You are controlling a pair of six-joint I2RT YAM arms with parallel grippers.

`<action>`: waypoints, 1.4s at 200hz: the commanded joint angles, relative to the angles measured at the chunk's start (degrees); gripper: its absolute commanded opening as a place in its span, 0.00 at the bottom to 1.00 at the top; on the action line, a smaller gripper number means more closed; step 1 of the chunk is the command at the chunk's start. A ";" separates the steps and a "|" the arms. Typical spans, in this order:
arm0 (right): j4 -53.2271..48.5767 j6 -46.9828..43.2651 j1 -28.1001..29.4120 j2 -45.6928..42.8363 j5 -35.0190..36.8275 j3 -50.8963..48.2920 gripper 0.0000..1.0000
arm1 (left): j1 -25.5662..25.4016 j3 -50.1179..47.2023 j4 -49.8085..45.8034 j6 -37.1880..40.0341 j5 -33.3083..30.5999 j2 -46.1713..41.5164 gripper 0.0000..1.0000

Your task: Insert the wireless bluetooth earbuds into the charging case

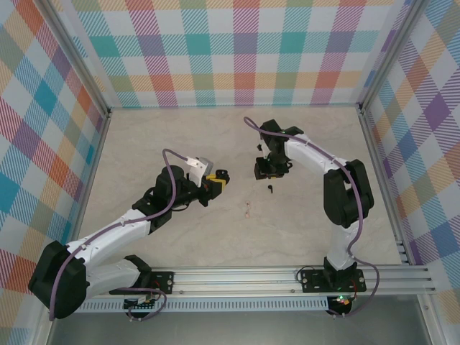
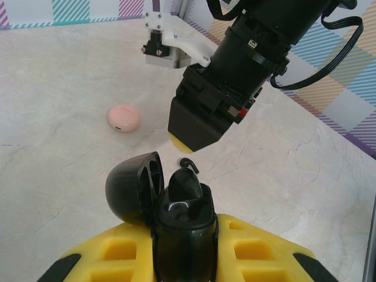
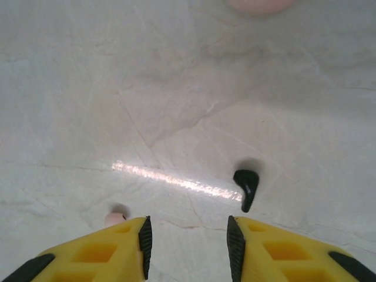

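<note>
1. No word, brand name or number is showing clearly enough to be read anywhere.
2. A small pale sticker [image 2: 252, 44] is sitting on the black arm housing [image 2: 264, 70], up and to the right of the right gripper [image 2: 183, 141]; its print is too small to read.
3. A tiny red mark [image 2: 236, 111] is showing just right of that gripper; whether it is lettering cannot be told.

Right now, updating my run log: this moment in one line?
left gripper shut on open black charging case | right gripper open near tiny black earbud
</note>
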 commanded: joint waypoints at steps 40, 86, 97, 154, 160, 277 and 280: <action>-1.27 7.09 -0.26 4.70 5.91 0.41 0.48 | 0.64 1.64 0.65 -0.52 0.06 0.13 0.20; -2.52 12.39 -0.28 7.61 6.71 1.88 0.46 | 0.64 1.51 0.73 -0.48 0.05 0.03 0.20; -2.76 13.14 -0.26 8.22 6.71 2.13 0.45 | 0.64 1.48 0.83 -0.43 0.06 0.05 0.20; -3.63 14.07 -0.09 9.64 6.26 3.19 0.38 | 0.64 1.64 0.92 -0.43 0.11 0.27 0.20; -3.74 14.13 -0.15 9.85 6.22 3.24 0.38 | 0.65 1.64 0.93 -0.48 0.15 0.36 0.20; -4.33 14.37 -0.05 12.18 6.08 3.59 0.34 | 0.64 2.13 0.92 -0.52 0.42 1.27 0.20; -4.28 14.45 -0.10 12.23 6.01 3.55 0.34 | 0.64 2.16 0.92 -0.48 0.39 1.27 0.20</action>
